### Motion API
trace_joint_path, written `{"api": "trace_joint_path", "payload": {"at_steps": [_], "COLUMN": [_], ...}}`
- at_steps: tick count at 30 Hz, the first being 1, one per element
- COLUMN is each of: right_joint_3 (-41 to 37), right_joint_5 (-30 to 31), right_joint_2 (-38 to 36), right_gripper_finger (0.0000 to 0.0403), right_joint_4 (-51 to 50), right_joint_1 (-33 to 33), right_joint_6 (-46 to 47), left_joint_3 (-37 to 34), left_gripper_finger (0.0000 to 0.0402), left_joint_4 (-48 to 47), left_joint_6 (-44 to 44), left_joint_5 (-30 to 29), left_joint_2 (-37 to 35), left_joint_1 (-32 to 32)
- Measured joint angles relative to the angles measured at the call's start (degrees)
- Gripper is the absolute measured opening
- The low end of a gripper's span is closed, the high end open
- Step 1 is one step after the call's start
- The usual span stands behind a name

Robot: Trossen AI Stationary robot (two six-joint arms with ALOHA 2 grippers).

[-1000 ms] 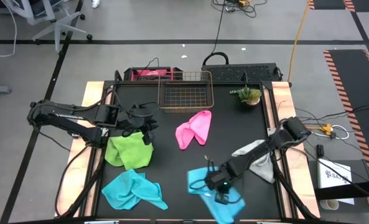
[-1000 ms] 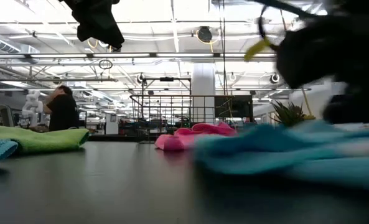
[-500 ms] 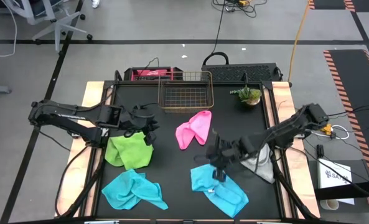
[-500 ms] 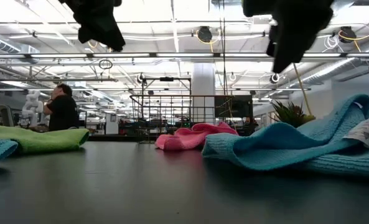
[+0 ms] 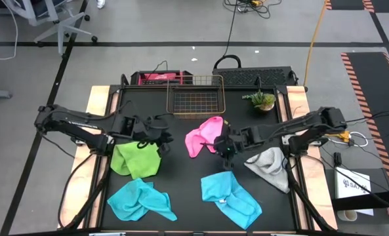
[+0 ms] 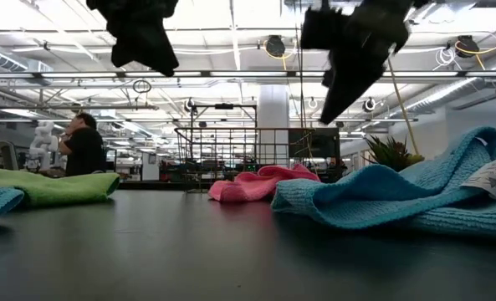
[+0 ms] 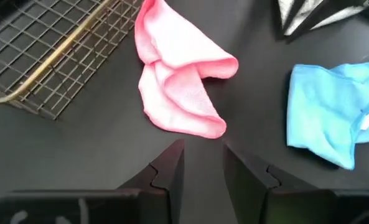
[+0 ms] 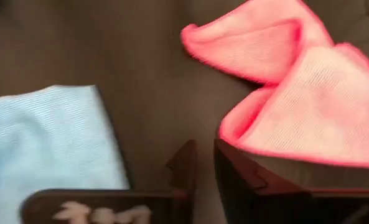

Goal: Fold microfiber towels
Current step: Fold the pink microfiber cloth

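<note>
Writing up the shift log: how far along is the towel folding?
Looks done: no towel yet. In hand: nothing is gripped; the right gripper hangs beside the pink towel, the left gripper by the green one. Left: the lime green, the pink, both turquoise towels and the grey towel are crumpled; the wire basket holds none.

1. Grey floor [image 5: 148, 26] all around the table, marked off with dark lines
2. A grey office chair [image 5: 53, 19] sits at the far left on its wheeled base
3. A black cable [image 5: 230, 36] trails across the floor; an orange one [image 5: 315, 29] runs beside it
4. Striped hazard tape [image 5: 368, 78] lines the floor on the right
5. Level across the table: a high ceiling with bright strip lights [image 6: 231, 33], a white pillar [image 6: 273, 117]
6. A person in black [image 6: 84, 146] sits well back on the left
</note>
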Motion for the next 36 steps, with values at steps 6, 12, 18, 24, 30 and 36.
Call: {"api": "trace_joint_path", "payload": {"at_steps": [6, 12, 18, 24, 30, 36], "right_joint_3": [-1.76, -1.80, -1.80, -1.78, -1.80, -1.76], "right_joint_5": [7.31, 6.62, 6.83, 8.94, 15.22, 16.00], "right_joint_2": [4.03, 7.42, 10.66, 13.56, 13.84, 13.11], "right_gripper_finger": [0.0133, 0.0174, 0.0174, 0.0163, 0.0163, 0.0162], "right_joint_4": [4.62, 11.71, 20.47, 21.66, 20.78, 20.97], "right_joint_1": [-3.56, -4.89, -4.85, -5.11, -5.06, -5.11], "right_joint_6": [-3.27, -2.01, -3.68, -6.29, -9.66, -10.47], "left_joint_3": [0.07, 0.07, 0.07, 0.07, 0.04, 0.04], "left_gripper_finger": [0.0108, 0.0108, 0.0108, 0.0108, 0.0108, 0.0108], "left_joint_4": [1.27, 0.87, 1.07, 0.89, 1.20, 1.16], "left_joint_6": [0.80, 0.96, 1.29, 1.52, 1.52, 1.74], "left_joint_5": [-0.57, -0.57, -0.57, -0.52, -0.50, -0.48], "left_joint_2": [-1.58, -1.87, -1.91, -1.91, -1.91, -1.91], "left_joint_1": [0.84, 2.15, 2.89, 2.89, 2.89, 2.89]}}
